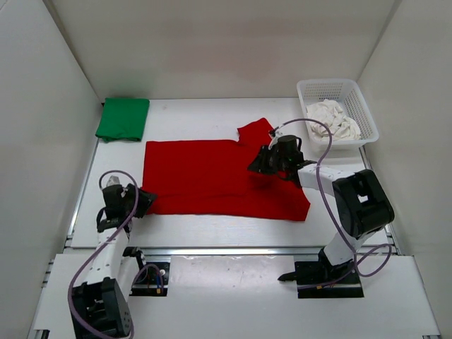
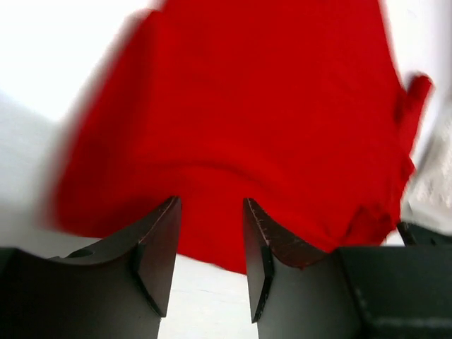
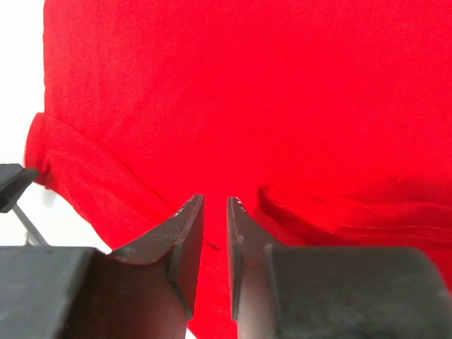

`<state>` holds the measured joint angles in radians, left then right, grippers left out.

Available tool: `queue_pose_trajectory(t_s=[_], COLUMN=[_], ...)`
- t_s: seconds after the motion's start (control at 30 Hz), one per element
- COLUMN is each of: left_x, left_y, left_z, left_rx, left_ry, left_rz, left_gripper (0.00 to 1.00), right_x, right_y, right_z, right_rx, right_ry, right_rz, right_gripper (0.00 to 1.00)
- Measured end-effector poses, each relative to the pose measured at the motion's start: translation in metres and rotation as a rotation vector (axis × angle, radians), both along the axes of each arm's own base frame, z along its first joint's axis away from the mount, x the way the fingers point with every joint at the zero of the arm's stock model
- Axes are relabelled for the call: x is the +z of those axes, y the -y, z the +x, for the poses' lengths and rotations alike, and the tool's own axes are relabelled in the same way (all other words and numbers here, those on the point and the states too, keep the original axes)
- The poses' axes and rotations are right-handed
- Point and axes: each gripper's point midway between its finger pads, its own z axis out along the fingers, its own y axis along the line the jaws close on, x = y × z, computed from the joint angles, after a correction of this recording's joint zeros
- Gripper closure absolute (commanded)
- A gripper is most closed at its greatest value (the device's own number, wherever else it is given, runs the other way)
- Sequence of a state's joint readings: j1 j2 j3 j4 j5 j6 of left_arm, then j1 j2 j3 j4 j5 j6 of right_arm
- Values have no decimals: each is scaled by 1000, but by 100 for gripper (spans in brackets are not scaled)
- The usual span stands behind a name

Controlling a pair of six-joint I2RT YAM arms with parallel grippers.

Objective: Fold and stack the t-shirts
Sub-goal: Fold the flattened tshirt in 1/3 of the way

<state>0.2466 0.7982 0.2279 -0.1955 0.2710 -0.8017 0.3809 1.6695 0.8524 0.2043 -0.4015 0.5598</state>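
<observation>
The left gripper (image 2: 210, 201) sits at the near left corner of the red t-shirt (image 1: 212, 176), which lies spread across the middle of the table (image 1: 212, 229); its jaws are apart and hold nothing. Over the shirt's right side, the right gripper (image 3: 215, 199) shows only a narrow slit between its jaws, and I cannot tell whether they pinch the cloth. Farther back, the green t-shirt (image 1: 123, 118) lies folded at the left, and the white t-shirt (image 1: 333, 119) sits crumpled in the basket (image 1: 332, 88) at the right.

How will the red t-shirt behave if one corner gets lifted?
Probably floppy: the red t-shirt lies flat with soft wrinkles, so it should sag. Likely light, since the cloth lies thin. It may slide on the smooth table.
</observation>
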Motion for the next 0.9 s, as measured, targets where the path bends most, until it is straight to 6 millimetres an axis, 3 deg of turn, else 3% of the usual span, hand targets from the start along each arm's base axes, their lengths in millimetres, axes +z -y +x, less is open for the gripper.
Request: queue_pose_trajectory(t_s=[0.13,0.2,0.23,0.33,0.47,0.53,0.63,0.9], left_x=[33,47,50,44,11,0,-4,6], left_y=[31,56,71,114,145,154,163,157], left_z=[19,27,28,24,18,15,13,18], left_rx=[-127,-207,-254,-395,-511,-551,-590,-575], left_ry=[93,151,171,173,72,42,45,116], left_rz=[45,72,82,91,112,123,123,103], left_gripper=[50,51,51,54,55,55,55,55], right_x=[17,31,37,40,1,-20,-39,-52], right_y=[5,10,13,19,41,52,59,50], right_z=[-4,-15,-19,-27,-42,-51,-47,-13], right_rx=[-7,-12,-12,-13,-52,-68,-77,-72], right_ry=[46,94,114,142,57,-9,-65,-87], right_rz=[3,-1,-1,-10,-67,-99,-123,-114], right_gripper=[71,75,83,96,99,100,100,99])
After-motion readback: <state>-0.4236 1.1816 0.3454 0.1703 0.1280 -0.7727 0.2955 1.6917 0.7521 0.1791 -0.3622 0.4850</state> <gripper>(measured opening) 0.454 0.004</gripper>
